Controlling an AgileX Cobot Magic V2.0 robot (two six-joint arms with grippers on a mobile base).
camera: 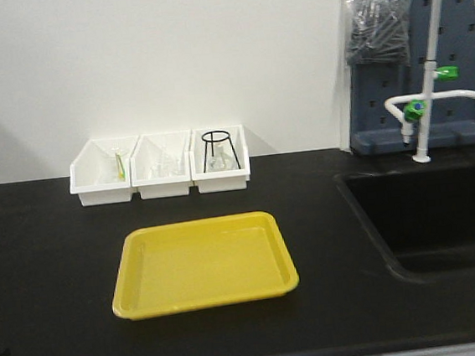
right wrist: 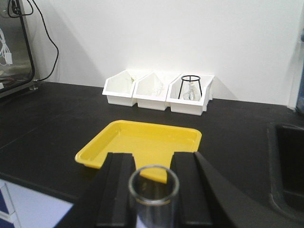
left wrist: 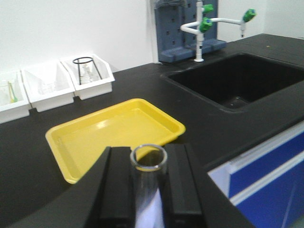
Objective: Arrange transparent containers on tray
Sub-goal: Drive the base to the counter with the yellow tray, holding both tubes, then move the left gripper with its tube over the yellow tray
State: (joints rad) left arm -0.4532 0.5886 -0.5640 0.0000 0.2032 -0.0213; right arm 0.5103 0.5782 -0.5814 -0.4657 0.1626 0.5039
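1. Each arm holds one clear tube. The left jaws are clenched on the left tube, which stands upright between the two black pads with its open rim just above them. The right jaws grip the right tube the same way.
2. Neither tube is on the tray yet. Both hang above the front edge of the counter, on the near side of the tray.
3. The tray lies flat mid-counter, nearer the front edge than the back. Its floor is bare. White bins line the back edge and the sink fills the right end.
4. The tubes look thin-walled, light and stiff. Whether they are glass or plastic cannot be told, so they are best treated as brittle.
5. The smooth, round wall is likely slippery between flat pads. A firm but gentle squeeze on the straight body below the rim seems the safest hold, which is how the jaws sit now. The rim and the rounded bottom are poorer places to pinch.
6. Too hard a squeeze could crack a tube, and too weak a one could let it slide down.
7. A tube laid on its side will probably roll. The tray's raised rim should stop it, so each tube should be lowered close to the tray floor before release, well apart from the other.
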